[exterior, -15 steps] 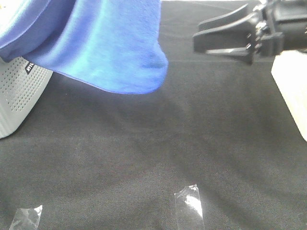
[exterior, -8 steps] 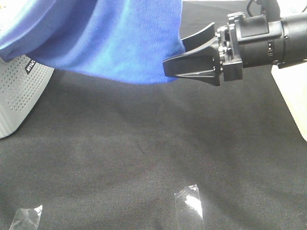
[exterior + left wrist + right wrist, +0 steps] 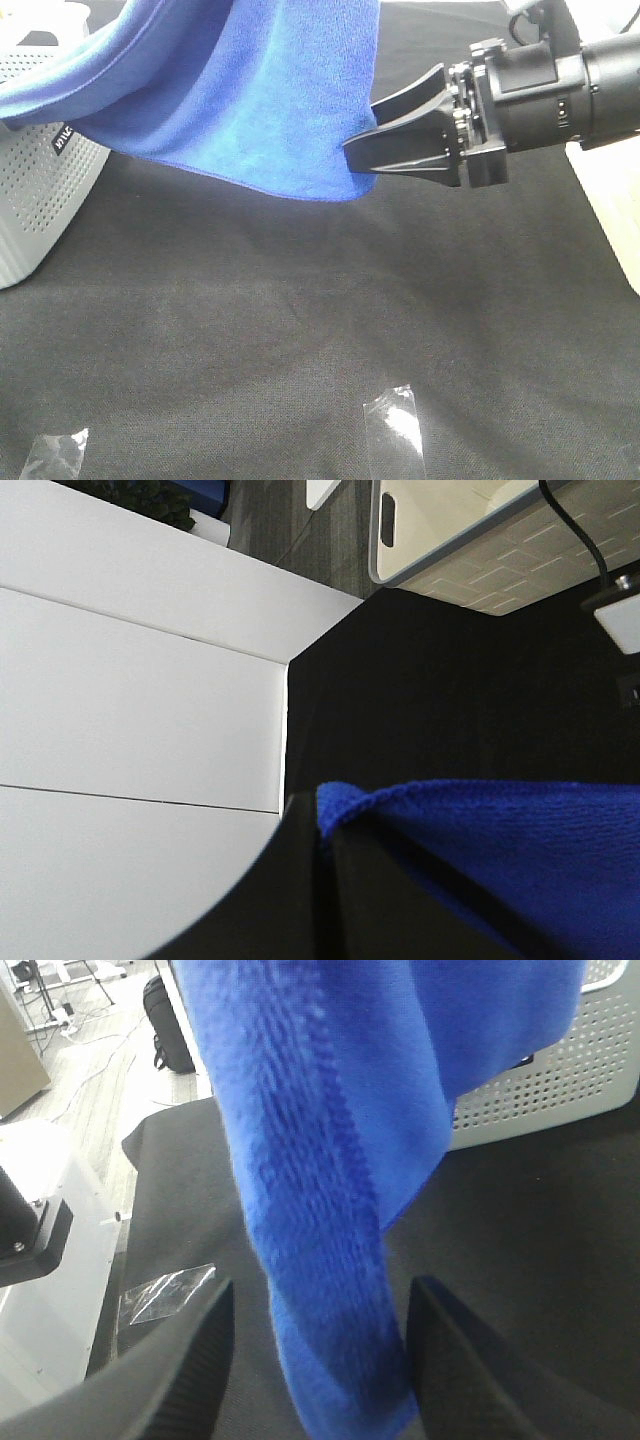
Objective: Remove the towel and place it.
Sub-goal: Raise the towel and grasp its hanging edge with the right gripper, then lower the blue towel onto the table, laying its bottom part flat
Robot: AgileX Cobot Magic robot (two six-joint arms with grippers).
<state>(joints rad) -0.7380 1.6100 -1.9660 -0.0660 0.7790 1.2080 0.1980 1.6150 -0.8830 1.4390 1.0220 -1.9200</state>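
Observation:
The blue towel hangs in the air over the black table, one end passing in front of the grey basket. My right gripper reaches in from the right, its jaws open and straddling the towel's lower right corner. In the right wrist view the towel's hemmed edge hangs between the two fingers of the right gripper, with a small gap on each side. In the left wrist view my left gripper is shut on a corner of the towel. The left gripper is out of the exterior high view.
A white box stands at the right edge of the table. Two pieces of clear tape lie on the black cloth near the front. A cream bin stands beyond the table in the left wrist view.
The right gripper has moved left to the towel's hanging corner and now straddles it, with its jaws narrower than before. The towel has shifted slightly.

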